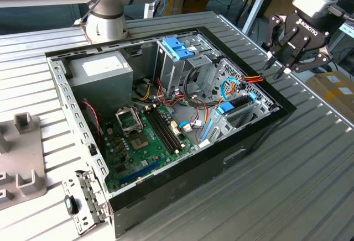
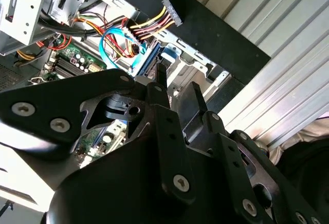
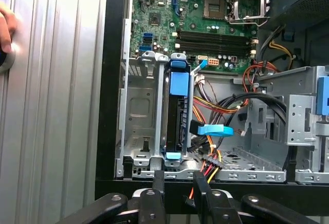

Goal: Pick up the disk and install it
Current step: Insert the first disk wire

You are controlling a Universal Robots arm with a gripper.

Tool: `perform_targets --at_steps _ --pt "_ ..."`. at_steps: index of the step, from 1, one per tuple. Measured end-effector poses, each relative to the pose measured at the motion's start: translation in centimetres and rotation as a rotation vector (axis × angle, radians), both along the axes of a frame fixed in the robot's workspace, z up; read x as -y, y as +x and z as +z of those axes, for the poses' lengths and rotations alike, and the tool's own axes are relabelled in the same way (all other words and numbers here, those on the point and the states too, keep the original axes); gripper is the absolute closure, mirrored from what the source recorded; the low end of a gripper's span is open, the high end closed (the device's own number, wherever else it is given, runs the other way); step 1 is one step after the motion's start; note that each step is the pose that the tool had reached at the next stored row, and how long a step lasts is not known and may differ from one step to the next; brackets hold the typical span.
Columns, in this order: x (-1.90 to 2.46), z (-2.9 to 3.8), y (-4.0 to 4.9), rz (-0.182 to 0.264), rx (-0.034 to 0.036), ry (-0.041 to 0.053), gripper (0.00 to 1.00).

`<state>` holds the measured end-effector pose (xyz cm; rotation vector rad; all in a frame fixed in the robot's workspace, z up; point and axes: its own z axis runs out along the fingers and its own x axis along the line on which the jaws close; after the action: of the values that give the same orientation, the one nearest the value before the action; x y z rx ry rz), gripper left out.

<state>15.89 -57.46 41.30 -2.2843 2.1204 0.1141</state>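
The gripper [image 1: 281, 64] hangs released over the case [image 1: 182, 180] edge; the disk [image 3: 175, 116] sits in its bay; the ribbed metal surface [image 1: 287, 197] lies underneath.

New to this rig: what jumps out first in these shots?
The open computer case lying on the slatted metal table, its green motherboard exposed. The black gripper hangs above the case's edge at the exterior view's right. Below it, the disk with its blue frame stands on edge in the drive cage.
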Motion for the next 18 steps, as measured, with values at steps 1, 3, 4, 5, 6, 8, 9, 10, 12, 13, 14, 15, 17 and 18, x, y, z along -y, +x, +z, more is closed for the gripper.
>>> perform_targets --at_steps 1,3,4,5,6,8,9,10,12,13,14,15,17,18 --pt "-0.01 0.00 0.04 0.000 0.0000 -0.0002 0.64" --pt "-0.02 -0.02 0.09 0.000 0.0000 -0.0003 0.64" --pt "-0.04 -0.05 0.14 0.000 0.0000 0.0000 0.64" --pt "-0.07 -0.08 0.17 0.000 0.0000 0.0003 0.64" --pt "-0.09 -0.08 0.19 0.000 0.0000 0.0000 0.64" --pt "-0.12 -0.09 0.21 0.000 0.0000 0.0000 0.64" --pt "-0.14 -0.10 0.23 0.000 0.0000 0.0000 0.64" --pt "-0.16 -0.10 0.24 0.000 0.0000 -0.0001 0.64" --pt "-0.21 -0.11 0.33 0.000 0.0000 -0.0001 0.64" --pt "-0.23 -0.11 0.38 0.000 0.0000 -0.0001 0.64" --pt "-0.25 -0.12 0.42 0.000 0.0000 -0.0001 0.64" --pt "-0.27 -0.12 0.45 0.000 0.0000 0.0000 0.64" --pt "-0.30 -0.12 0.52 0.000 0.0000 -0.0001 0.64" --pt "-0.32 -0.12 0.57 0.000 0.0000 -0.0001 0.64"
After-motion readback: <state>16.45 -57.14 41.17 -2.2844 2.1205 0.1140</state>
